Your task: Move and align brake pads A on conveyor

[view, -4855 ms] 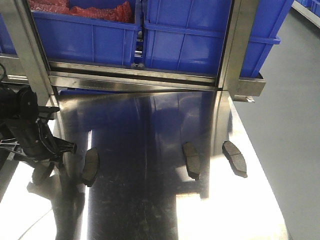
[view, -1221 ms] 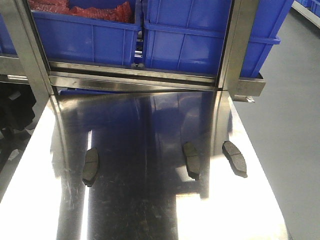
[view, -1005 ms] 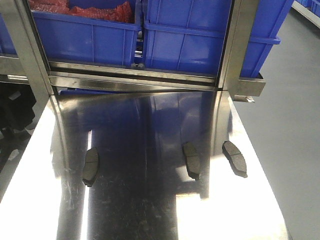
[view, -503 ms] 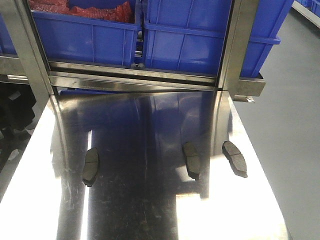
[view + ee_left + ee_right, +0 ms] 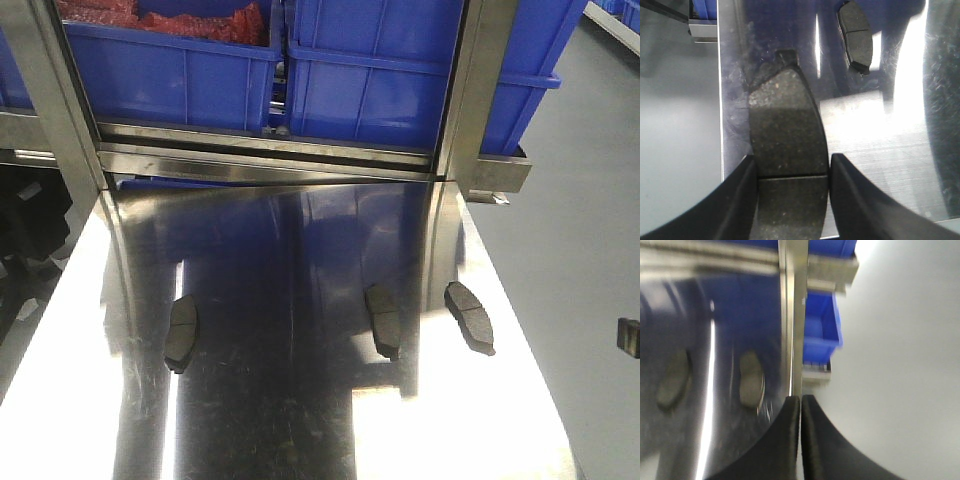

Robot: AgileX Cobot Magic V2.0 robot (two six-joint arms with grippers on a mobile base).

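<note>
Three brake pads lie on the steel table [image 5: 300, 420] in the front view: one at the left [image 5: 181, 332], one in the middle [image 5: 382, 320], one at the right [image 5: 470, 316]. My left gripper [image 5: 791, 159] is shut on a fourth brake pad [image 5: 785, 125], its grey-brown face and centre groove toward the camera, over the table's edge. Another pad [image 5: 856, 35] lies beyond it. My right gripper [image 5: 800, 400] is shut and empty at the table's right edge, with two blurred pads [image 5: 751, 377] [image 5: 674, 379] to its left. The conveyor is out of view.
Blue bins [image 5: 380, 80] sit on a steel rack [image 5: 260, 150] at the table's far end, one holding red parts [image 5: 200, 22]. Grey floor [image 5: 590, 250] lies to the right. Black shapes [image 5: 25, 225] stand off the left edge. A small dark part [image 5: 628, 336] shows at the right border.
The left arm, which was over the leftmost pad, has left the front view and that pad is gone from the table. A small dark part has appeared at the right border.
</note>
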